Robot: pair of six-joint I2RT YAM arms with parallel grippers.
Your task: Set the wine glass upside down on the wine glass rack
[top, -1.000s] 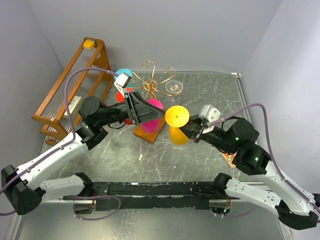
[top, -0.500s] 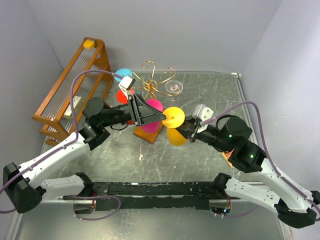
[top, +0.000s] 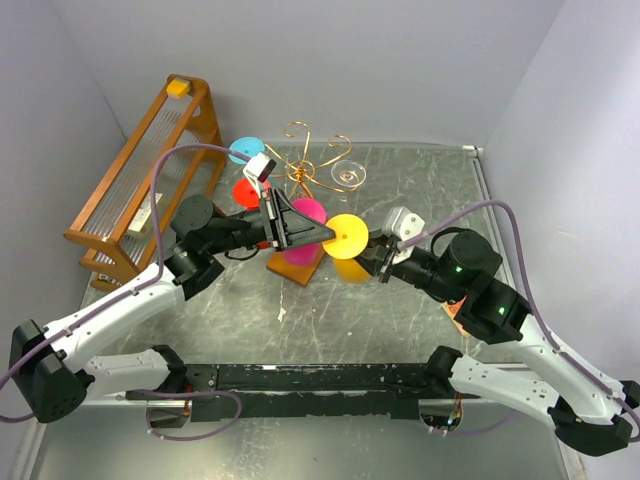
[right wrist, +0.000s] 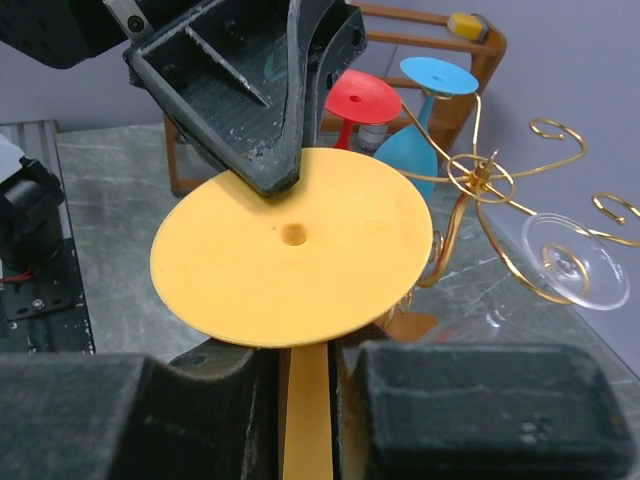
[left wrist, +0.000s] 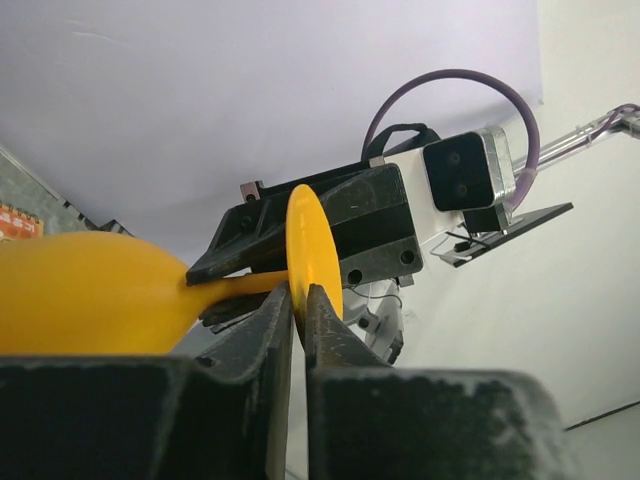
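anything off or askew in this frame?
Nothing broken or spilled. One oddity: the yellow wine glass is upside down, gripped twice, with the right end effector on its stem and the left end effector pinching the rim of its foot.

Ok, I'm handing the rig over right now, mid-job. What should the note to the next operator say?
Left gripper: shut on the foot rim of the yellow wine glass.
Right gripper: shut on its stem.
Glass is airborne, upside down, near the wine glass rack.
Red glass, blue glass, pink glass and clear glass are on it.
Done: glass lifted, both grippers on it.
Left: probably release one gripper, keep it bowl-down, hang it on a free arm.
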